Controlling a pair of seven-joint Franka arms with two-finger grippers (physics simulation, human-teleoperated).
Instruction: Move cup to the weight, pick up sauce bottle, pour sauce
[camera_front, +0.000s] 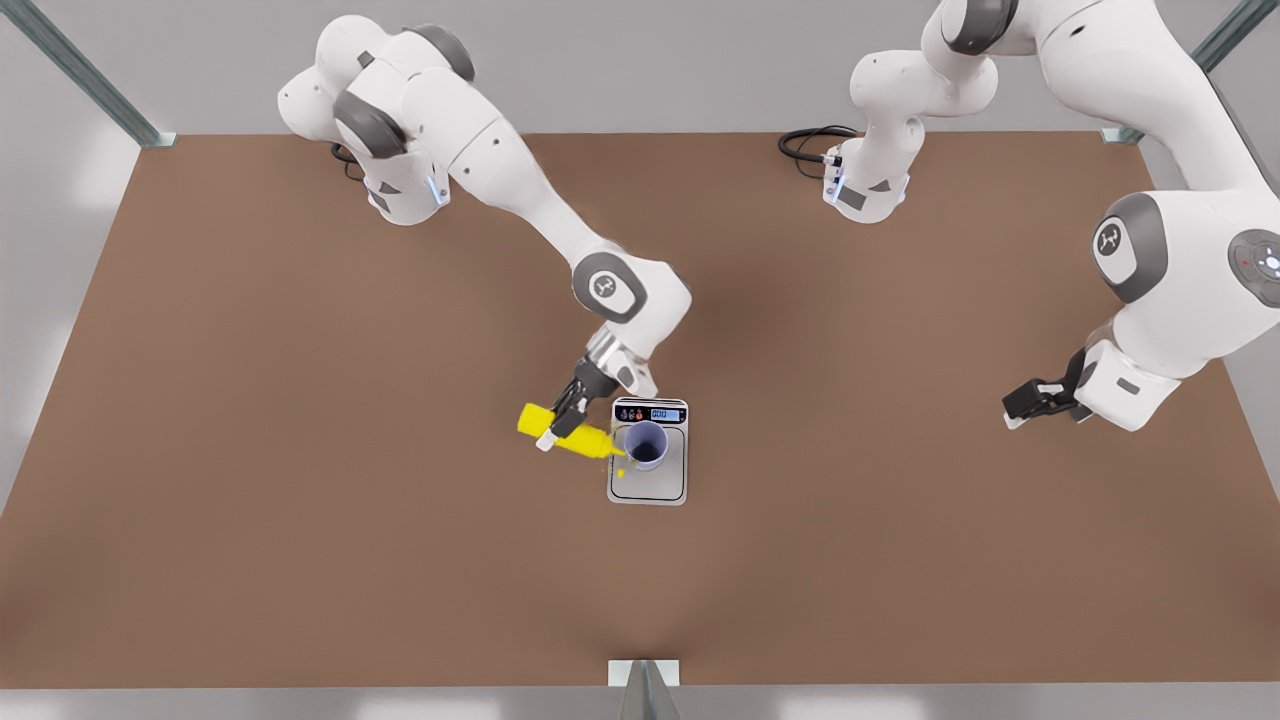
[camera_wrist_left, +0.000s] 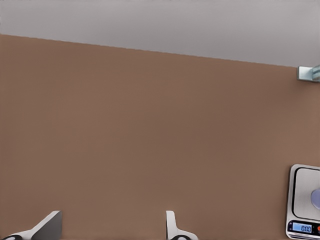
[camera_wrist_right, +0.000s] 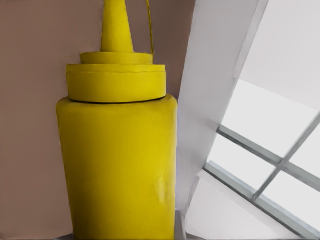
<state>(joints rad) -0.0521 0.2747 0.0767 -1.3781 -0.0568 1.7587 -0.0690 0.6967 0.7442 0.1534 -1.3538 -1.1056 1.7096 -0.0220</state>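
Note:
The yellow sauce bottle hangs tilted just above the table, its nozzle pointing at the lavender-blue cup. My right gripper is shut on the bottle's middle. Seen from the right wrist, the bottle is close up with its conical cap pointing away. The cup stands upright on the silver scale. A small yellow tip cap hangs by its strap over the scale's plate beside the cup. My left gripper waits open at the front view's right, far from the scale.
A brown table spreads widely around the scale. A black cable lies by the arm base at the back. A metal bracket sits at the front edge, and frame posts stand at the back corners.

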